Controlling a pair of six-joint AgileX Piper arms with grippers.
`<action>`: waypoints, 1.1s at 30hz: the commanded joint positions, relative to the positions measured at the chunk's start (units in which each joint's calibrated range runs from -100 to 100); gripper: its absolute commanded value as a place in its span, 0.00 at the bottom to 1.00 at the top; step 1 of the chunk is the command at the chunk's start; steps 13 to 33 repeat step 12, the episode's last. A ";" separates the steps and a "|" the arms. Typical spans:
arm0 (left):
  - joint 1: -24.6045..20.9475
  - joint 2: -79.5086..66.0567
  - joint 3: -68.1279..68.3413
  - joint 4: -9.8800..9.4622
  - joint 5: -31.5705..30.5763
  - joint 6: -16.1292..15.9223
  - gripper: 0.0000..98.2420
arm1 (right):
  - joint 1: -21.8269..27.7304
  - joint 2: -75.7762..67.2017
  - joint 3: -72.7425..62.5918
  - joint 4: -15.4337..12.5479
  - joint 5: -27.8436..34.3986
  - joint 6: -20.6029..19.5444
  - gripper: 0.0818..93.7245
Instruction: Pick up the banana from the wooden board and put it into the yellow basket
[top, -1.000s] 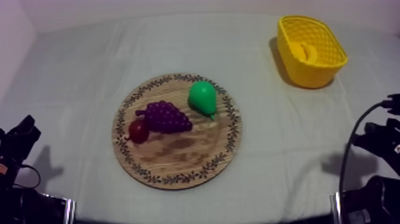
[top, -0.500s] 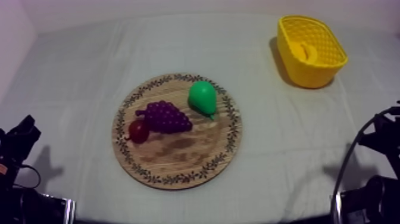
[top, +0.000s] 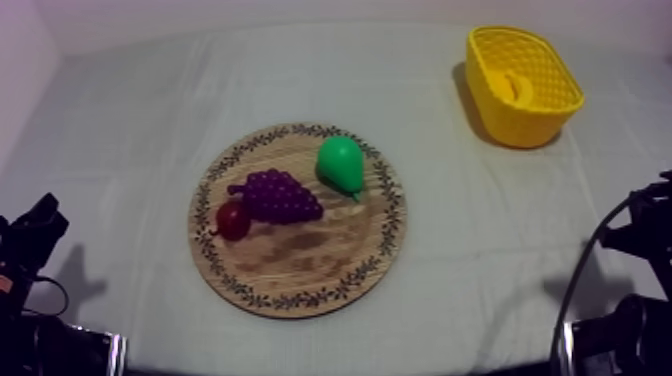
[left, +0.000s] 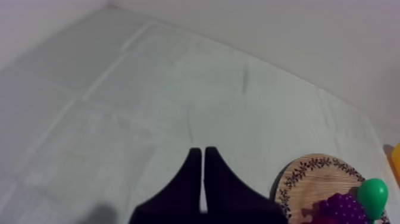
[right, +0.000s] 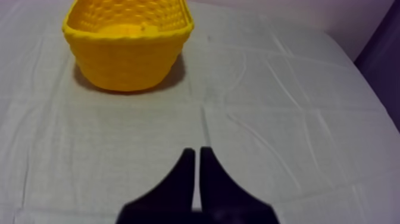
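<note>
The banana (top: 515, 85) lies inside the yellow basket (top: 520, 125) at the table's far right. The round wooden board (top: 300, 255) sits mid-table and carries a green pear (top: 340, 163), purple grapes (top: 275, 195) and a small red fruit (top: 233, 220). My left gripper (left: 199, 150) is shut on nothing, a narrow wedge over bare cloth, with the board (left: 309, 173), pear (left: 372, 196) and grapes (left: 336, 208) off to its side. My right gripper (right: 196, 151) is also shut on nothing and points at the basket (right: 125, 59), well short of it.
My left arm (top: 30, 240) rests low at the table's left edge, and my right arm (top: 650, 235) low at the right edge. Open cloth lies between the board and the basket and across the table's far half.
My right arm has risen and turned a little. The fruit, board, basket and left arm have not moved.
</note>
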 joint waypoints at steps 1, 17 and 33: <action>0.02 -0.05 -0.01 0.03 -0.01 0.00 0.00 | 0.00 -0.05 0.03 -0.04 -0.12 0.03 0.01; 0.02 -0.05 -0.01 0.03 -0.01 0.01 0.00 | 0.85 -0.05 0.03 -0.04 -0.12 0.11 0.01; 0.02 -0.05 -0.01 0.03 -0.01 0.01 0.00 | 0.85 -0.05 0.03 -0.04 -0.12 0.11 0.01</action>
